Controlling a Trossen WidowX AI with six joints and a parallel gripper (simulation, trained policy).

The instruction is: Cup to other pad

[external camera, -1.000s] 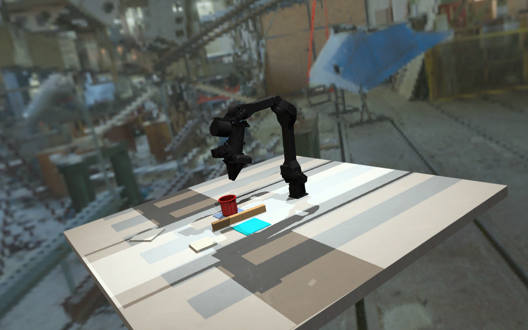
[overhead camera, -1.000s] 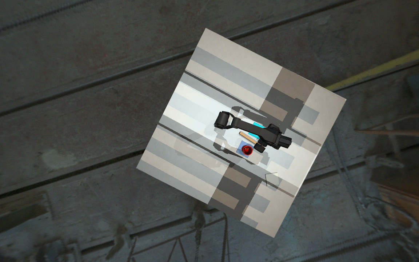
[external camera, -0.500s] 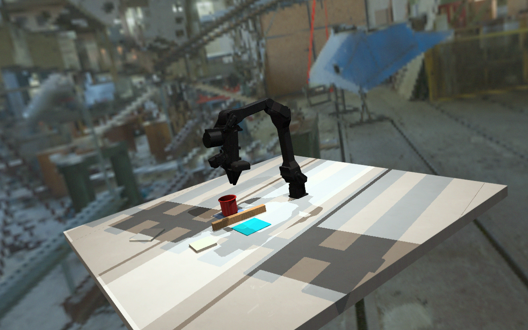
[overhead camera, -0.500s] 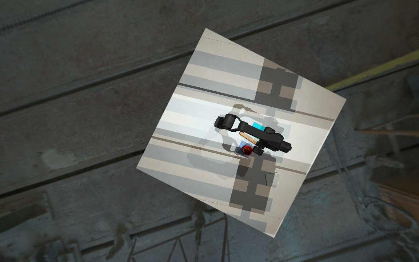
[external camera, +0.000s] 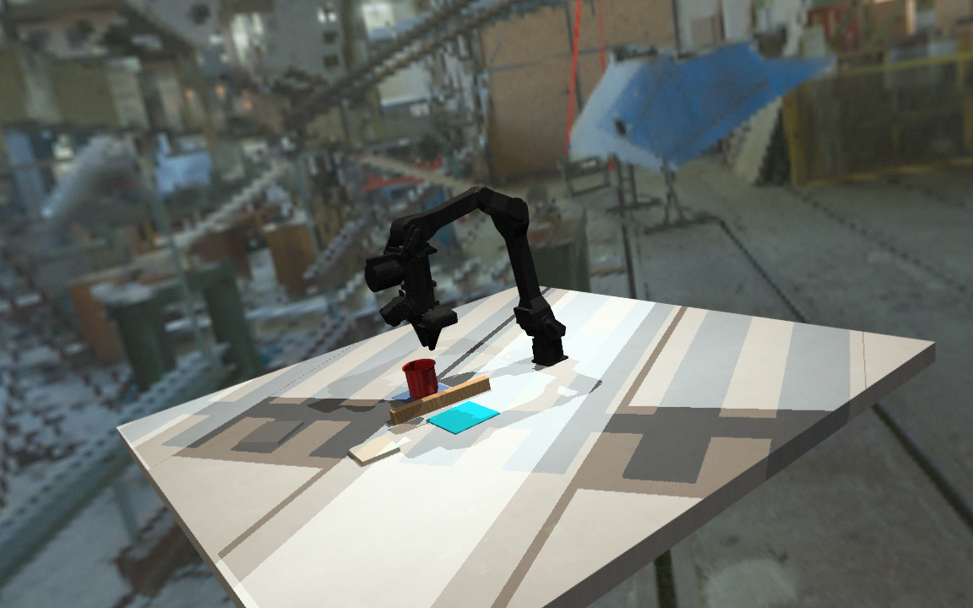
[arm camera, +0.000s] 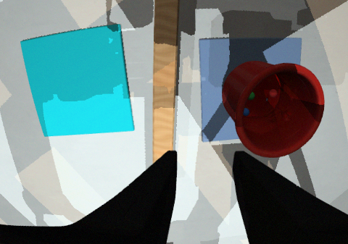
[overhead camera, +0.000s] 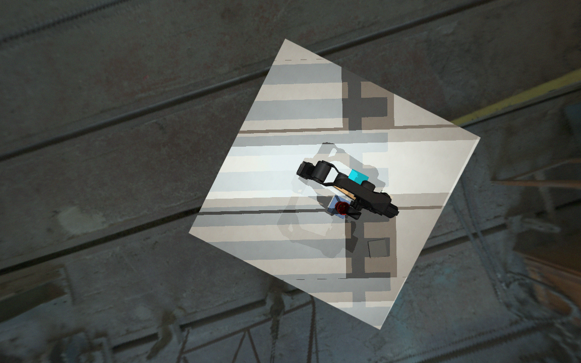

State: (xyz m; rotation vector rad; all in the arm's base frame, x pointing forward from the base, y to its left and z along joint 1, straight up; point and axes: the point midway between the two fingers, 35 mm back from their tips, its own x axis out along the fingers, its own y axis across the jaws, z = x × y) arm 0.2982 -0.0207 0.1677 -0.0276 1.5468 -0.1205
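A red cup stands upright on the blue pad. In the wrist view a green marble, a blue marble and a pinkish marble lie inside it. The cyan pad lies bare on the other side of the wooden bar. My gripper is partly open with nothing between its fingers. It points down above the cup's level; in the wrist view the cup is ahead and to the right of the fingertips. The arm hides the fingertips in the top view.
The low wooden bar stands between the two pads. A flat beige tile lies beyond the bar's far end from the arm's base. Another flat square tile lies in shadow, farther from the base.
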